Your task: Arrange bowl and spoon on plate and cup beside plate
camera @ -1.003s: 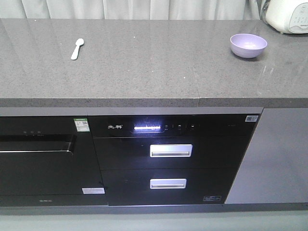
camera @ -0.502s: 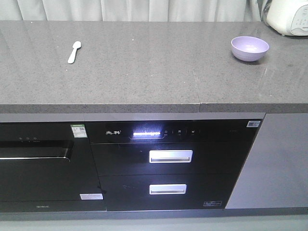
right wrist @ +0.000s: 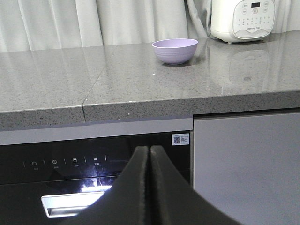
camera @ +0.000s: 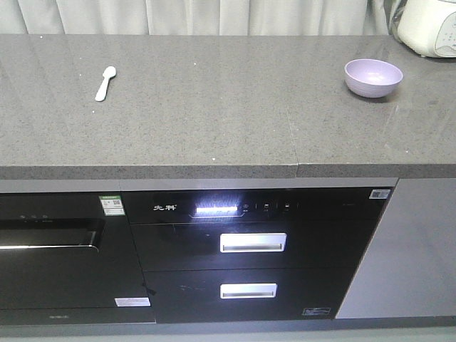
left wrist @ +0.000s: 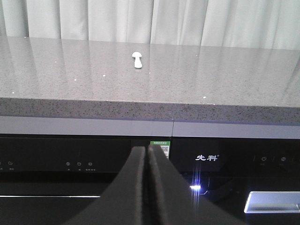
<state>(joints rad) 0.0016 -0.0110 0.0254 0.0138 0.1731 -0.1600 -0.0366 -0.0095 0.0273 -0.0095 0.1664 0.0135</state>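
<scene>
Left wrist-mounted: left end effector (left wrist: 147, 150) closed, empty; short mint-white plastic spoon (left wrist: 137, 59) well ahead, higher, on grey stone tabletop (left wrist: 70, 70); right end effector (right wrist: 149, 150) closed too, small lavender plastic bowl (right wrist: 175, 50) ahead, slightly right. Lift above edge, open before reaching.

1. A grey speckled tabletop (camera: 214, 121) runs the width of the room, with a seam (camera: 291, 135) right of centre.
2. Pale curtains (camera: 214, 16) hang behind it.
3. A white cooker (camera: 427, 25) stands at its far right corner.
4. Below, a black appliance (camera: 320, 235) shows a lit display (camera: 216, 209) above two silver drawer handles (camera: 252, 242).
5. A plain grey cabinet panel (camera: 406, 249) sits to its right.
</scene>
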